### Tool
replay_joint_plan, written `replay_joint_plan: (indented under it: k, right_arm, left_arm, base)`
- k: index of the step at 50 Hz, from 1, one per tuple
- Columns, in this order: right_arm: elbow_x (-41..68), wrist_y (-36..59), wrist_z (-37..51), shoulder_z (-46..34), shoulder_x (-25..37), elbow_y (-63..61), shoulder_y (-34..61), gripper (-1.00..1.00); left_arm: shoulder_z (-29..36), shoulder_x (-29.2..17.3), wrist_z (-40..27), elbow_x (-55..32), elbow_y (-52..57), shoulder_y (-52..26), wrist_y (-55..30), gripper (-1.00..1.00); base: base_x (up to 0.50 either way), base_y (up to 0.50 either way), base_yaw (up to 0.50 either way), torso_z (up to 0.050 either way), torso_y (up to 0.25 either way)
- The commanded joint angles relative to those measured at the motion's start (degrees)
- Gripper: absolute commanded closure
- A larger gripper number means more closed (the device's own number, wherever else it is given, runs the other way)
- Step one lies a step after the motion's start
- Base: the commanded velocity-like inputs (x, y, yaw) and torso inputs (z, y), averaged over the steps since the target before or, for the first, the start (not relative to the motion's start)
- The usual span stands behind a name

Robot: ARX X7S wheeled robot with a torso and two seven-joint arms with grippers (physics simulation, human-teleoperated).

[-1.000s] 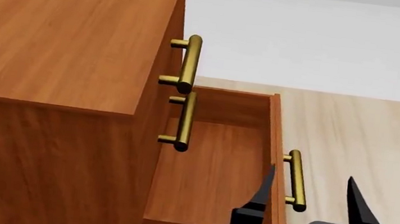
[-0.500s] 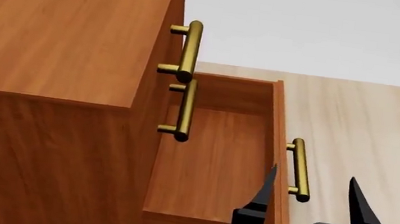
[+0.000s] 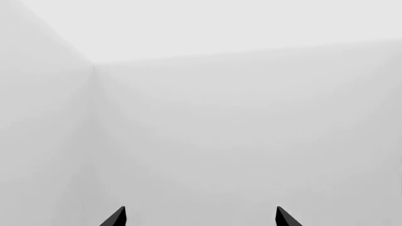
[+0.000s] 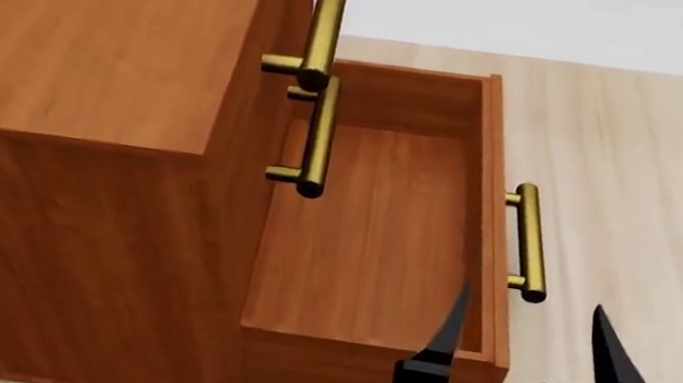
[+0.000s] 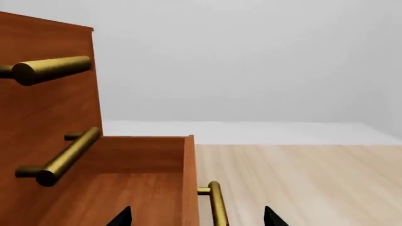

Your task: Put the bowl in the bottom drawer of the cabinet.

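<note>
Bowl: not in any view, so you cannot place it from here
Bottom drawer (image 4: pixel 369 233): pulled out of the cabinet (image 4: pixel 101 39) and empty, long axis running along the cabinet front, brass handle (image 4: pixel 529 242) on its outer face
Right gripper (image 4: pixel 517 342): jaws apart, empty, over the drawer's near front corner; your nearer arm
Left gripper (image 3: pixel 199 216): jaws apart, empty, facing blank wall
Writing: none readable

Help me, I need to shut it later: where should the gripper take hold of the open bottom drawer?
Grip the brass bar handle on the bottom drawer front at mid-bar, coming from the floor side. It stands off on two posts, leaving room behind for a finger. The right gripper is open nearby.
</note>
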Motion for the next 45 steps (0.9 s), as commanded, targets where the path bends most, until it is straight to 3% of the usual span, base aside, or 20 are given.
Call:
replay_joint_plan:
  k: [1, 30, 45]
  right_arm:
    - [0.1, -0.2, 0.0, -0.4, 0.1, 0.3, 0.0, -1.00]
    - [0.5, -0.1, 0.3, -0.9, 0.6, 0.4, 0.3, -1.00]
    - [2.7, 7.2, 2.9, 1.2, 3.2, -8.7, 0.6, -1.00]
  left_arm:
    - [0.1, -0.3, -0.1, -0.1, 0.0, 0.4, 0.4, -1.00]
    - [1.5, -1.1, -0.4, 0.4, -0.3, 0.5, 1.5, -1.00]
    - [1.9, -1.0, -0.6, 0.9, -0.7, 1.4, 2.6, -1.00]
  base:
    - [0.00, 0.00, 0.00, 0.000, -0.146]
    - [0.00, 0.00, 0.00, 0.000, -0.147]
    - [0.00, 0.00, 0.00, 0.000, -0.014]
